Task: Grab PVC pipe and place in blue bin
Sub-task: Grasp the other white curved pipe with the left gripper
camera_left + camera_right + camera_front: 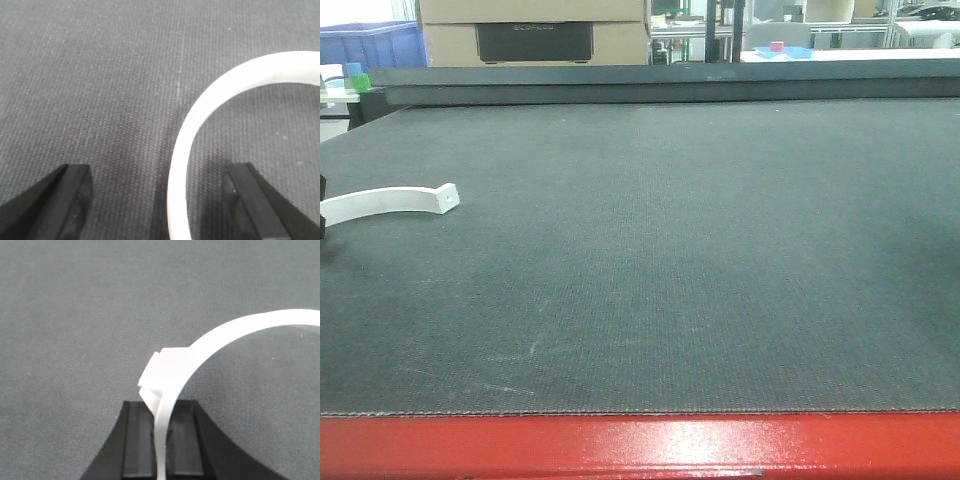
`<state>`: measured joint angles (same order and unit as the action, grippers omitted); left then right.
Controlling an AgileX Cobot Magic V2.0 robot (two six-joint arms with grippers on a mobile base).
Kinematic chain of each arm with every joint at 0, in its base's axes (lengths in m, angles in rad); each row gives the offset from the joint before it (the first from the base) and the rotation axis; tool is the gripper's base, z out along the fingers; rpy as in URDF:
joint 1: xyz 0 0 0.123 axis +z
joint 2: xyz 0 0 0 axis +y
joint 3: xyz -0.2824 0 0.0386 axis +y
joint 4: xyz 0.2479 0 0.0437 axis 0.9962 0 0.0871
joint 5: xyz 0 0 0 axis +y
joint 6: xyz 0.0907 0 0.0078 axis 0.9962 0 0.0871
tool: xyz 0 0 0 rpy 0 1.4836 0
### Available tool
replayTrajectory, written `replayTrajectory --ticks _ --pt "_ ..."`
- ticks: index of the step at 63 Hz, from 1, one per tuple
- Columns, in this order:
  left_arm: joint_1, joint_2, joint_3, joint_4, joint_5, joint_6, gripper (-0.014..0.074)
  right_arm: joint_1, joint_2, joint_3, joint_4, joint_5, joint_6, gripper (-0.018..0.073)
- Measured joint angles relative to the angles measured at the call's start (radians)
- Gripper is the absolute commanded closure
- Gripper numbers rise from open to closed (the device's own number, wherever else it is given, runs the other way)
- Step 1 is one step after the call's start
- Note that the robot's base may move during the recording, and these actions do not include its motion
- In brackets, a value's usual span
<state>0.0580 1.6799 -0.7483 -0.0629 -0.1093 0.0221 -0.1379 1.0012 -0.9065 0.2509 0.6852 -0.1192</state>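
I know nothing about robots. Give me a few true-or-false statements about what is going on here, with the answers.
1. The right gripper is clamped on a white curved pipe. True.
2. The left gripper is clamped shut too. False: its jaws stand open over the mat.
3. The mat is bright green. False: it is dark grey.
4. A blue bin stands at the far left, beyond the mat. True.
5. The pipe lies in the bin. False: it is over the mat, outside the bin.
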Motion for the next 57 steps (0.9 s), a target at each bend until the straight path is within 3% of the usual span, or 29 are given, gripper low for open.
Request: replayTrajectory --ticks 17,26,57 --pt "0.0 0.026 -0.002 0.0 -0.041 0.002 0.0468 0.0 0.0 0.0 0.0 -0.016 0.0 0.0727" --pt "-0.001 0.026 -0.002 0.0 -0.055 0.002 0.0561 0.0 0.0 0.0 0.0 -0.018 0.0 0.0727" --pt "-0.002 0.028 -0.002 0.0 -0.075 0.002 0.0564 0.0 0.0 0.0 0.002 -0.04 0.0 0.0727"
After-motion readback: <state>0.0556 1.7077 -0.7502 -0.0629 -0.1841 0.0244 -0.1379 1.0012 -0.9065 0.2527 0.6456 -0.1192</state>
